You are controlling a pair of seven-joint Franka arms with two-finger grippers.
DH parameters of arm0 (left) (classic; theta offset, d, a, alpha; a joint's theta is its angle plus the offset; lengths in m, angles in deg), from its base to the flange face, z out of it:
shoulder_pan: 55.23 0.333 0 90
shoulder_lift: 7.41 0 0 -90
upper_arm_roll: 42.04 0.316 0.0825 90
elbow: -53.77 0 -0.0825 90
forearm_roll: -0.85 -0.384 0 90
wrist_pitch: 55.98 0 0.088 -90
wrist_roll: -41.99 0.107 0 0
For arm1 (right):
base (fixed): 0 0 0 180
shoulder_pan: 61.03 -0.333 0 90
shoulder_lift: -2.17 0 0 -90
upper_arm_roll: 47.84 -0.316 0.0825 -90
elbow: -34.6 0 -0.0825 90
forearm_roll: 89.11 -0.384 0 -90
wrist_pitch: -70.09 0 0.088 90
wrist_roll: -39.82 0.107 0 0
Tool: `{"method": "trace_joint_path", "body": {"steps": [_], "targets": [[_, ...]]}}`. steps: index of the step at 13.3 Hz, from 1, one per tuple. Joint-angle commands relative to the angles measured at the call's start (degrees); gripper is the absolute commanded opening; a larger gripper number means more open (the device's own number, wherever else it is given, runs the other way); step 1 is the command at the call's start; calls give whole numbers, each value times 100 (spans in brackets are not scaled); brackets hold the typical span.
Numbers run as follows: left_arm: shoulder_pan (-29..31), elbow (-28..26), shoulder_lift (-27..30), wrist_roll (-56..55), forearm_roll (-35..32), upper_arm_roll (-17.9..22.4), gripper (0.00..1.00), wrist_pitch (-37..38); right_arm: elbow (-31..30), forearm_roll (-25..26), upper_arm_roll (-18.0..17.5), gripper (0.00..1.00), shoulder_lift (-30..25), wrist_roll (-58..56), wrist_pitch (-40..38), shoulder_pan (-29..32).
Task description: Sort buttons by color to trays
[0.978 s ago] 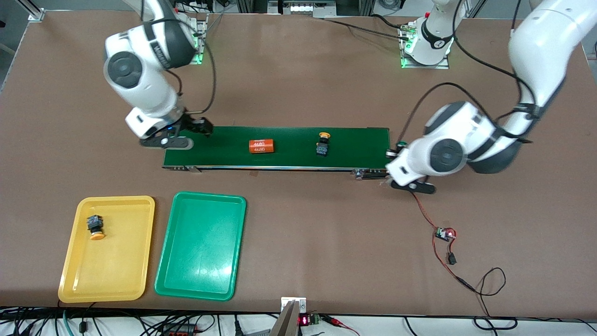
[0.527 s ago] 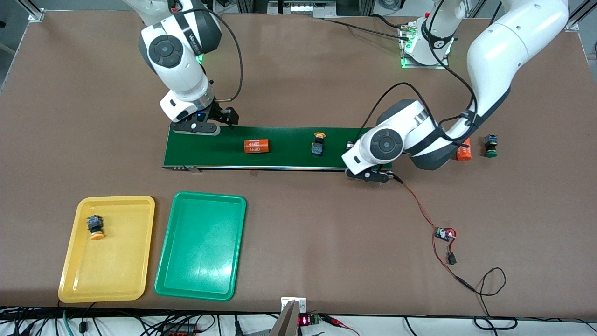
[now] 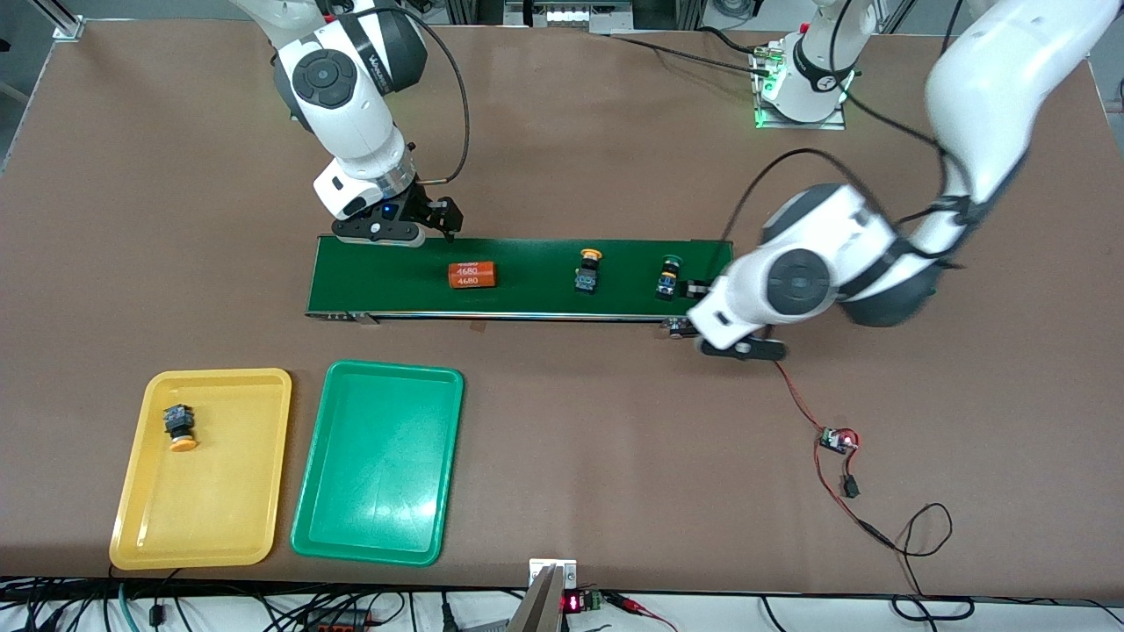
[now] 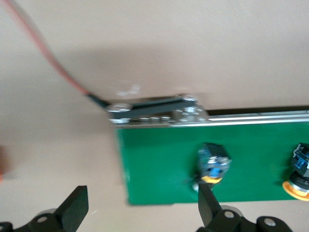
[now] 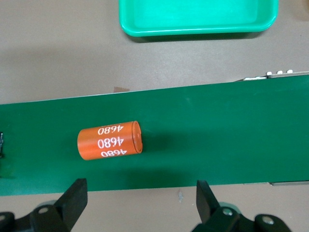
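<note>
Yellow-orange is the cap of the first button (image 3: 181, 429), which lies in the yellow tray (image 3: 140, 527), close to the tray's edge that is farther from the front camera. The green tray (image 3: 351, 527) lies just beside it, toward the left arm's end of the table, and holds no button.

Two more buttons are on the long dark-green belt (image 3: 527, 303). One with a yellow-orange cap (image 3: 587, 269) is near the middle of the belt. One with a green cap (image 3: 669, 276) is near the belt's end on the left arm's side. An orange cylinder with the print "4680" (image 3: 472, 275) lies on its side on the belt, closer to the end on the right arm's side.

The left gripper (image 4: 140, 210) is over the belt's end on the left arm's side, just beside the green-capped button. Its fingers (image 4: 75, 212) are spread apart and hold nothing. The right gripper (image 5: 140, 203) hangs over the belt's edge that is farther from the front camera, near the orange cylinder. Its fingers (image 5: 75, 200) are also wide apart, with nothing between them.

A red wire with a small circuit board (image 3: 839, 441) lies on the brown table (image 3: 615, 456).
</note>
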Motion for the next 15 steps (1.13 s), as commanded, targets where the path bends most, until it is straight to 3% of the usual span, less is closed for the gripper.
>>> {"method": "trace_joint_path", "body": {"steps": [1, 2, 3, 6, 7, 8, 10, 13, 15], "targets": [[50, 611, 60, 707, -130, 81, 100, 524, -105, -12, -15, 100, -67, 121, 135, -22], [43, 707, 147, 1145, -140, 273, 100, 525, -105, -12, -15, 100, -23, 130, 187, -22], [-62, 708, 409, 1567, -79, 710, 100, 490, -113, -12, -15, 100, -5, 234, 205, -57], [-562, 691, 1139, 3086, 743, 2544, 100, 184, -87, 154, -15, 100, 267, 990, 521, -452], [-764, 447, 1385, 3527, 1113, 3264, 100, -62, -70, 268, -6, 100, 355, 1078, 557, -514], [-949, 1, 1666, 3775, 1377, 3907, 100, -255, -43, 374, -6, 100, 434, 1201, 574, -593], [-1318, -991, 2149, 4075, 1791, 4788, 100, -774, -26, 707, -6, 100, 644, 1569, 793, -725], [-1924, -3072, 3002, 4444, 1863, 5764, 100, -2115, 88, 946, 11, 100, 795, 1720, 838, -796], [-2163, -3964, 3163, 4611, 1855, 6328, 100, -3258, 246, 1243, 11, 100, 944, 1703, 847, -804]]}}
